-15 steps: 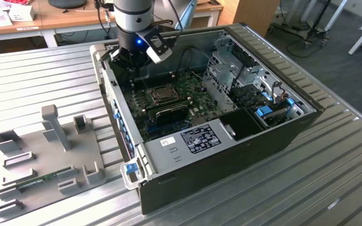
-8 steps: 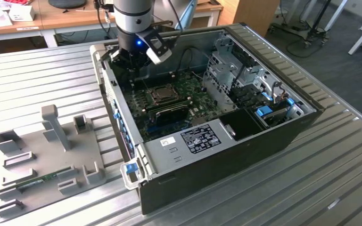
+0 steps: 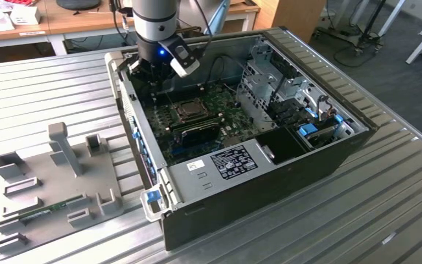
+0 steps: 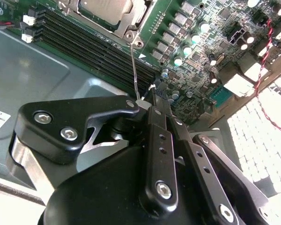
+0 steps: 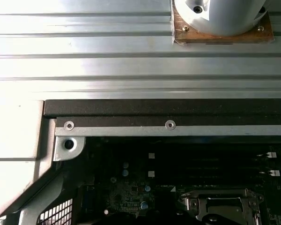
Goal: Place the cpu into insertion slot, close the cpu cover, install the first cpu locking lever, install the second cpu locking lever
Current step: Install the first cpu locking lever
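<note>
1. Pincer (image 3: 155, 82) in the exterior view low inside the open computer case (image 3: 321, 159), above the far end of the green motherboard (image 3: 222, 118) and near the insertion slot (image 3: 189, 111). Silvery frame apparently flat over that socket. Case lying on its side on a ribbed metal counter (image 3: 42, 93), with a grey fixture tray (image 3: 50, 187) to the exterior view's left of it, well apart from the arm. Wooden desks (image 3: 79, 19) and dark floor behind.

2. Second wrist view: pincer (image 4: 145, 105) narrow, tips drawn together on the free end of a thin wire locking lever (image 4: 135, 70) standing up from a corner of the socket. Seated in the slot, the cpu (image 4: 105, 8), dull grey top showing through the cut-out of the cpu cover (image 4: 136, 18), down around it. Long dark memory slots (image 4: 93, 47) just beside the socket.

3. First wrist view: cover frame (image 5: 215, 194) flat over the socket, past the black case rim (image 5: 154, 110). Beyond the rim, bright ribbed counter and the arm's base (image 5: 220, 14) bolted to it.

4. Judged from these views: chip placed, cover closed, lever work under way. Cannot tell whether the held lever is the first or the second, nor whether either is latched.
</note>
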You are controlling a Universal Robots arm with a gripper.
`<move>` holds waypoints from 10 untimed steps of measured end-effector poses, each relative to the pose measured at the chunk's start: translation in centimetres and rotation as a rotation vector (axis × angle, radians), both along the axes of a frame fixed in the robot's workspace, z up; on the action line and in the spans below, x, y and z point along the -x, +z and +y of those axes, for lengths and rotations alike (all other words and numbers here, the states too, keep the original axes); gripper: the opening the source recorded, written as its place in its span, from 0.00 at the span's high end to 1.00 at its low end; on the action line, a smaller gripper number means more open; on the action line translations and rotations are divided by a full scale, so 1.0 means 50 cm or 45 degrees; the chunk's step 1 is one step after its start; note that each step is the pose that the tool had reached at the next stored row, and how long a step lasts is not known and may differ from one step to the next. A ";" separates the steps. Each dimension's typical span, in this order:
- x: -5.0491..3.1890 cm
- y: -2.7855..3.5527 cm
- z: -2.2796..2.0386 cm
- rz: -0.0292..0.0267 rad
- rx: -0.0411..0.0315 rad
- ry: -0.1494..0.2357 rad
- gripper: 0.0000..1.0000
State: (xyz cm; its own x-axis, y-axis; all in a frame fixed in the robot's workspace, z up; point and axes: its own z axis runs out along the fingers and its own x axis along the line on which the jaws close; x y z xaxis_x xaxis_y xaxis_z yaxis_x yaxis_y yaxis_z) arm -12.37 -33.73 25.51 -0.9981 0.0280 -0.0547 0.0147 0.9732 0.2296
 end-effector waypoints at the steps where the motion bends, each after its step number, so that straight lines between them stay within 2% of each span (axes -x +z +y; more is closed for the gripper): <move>1: 0.000 -0.001 0.0005 -0.0001 -0.0008 0.000 0.90; 7: -0.003 -0.002 0.0052 -0.0001 -0.0045 0.000 0.90; 10: -0.012 -0.002 0.0054 -0.0001 -0.0053 0.000 0.90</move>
State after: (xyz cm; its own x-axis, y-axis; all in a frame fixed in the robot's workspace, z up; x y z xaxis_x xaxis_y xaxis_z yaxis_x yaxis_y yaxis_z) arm -11.79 -33.46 25.38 -0.9981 0.0283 -0.0547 0.0147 0.9722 0.2336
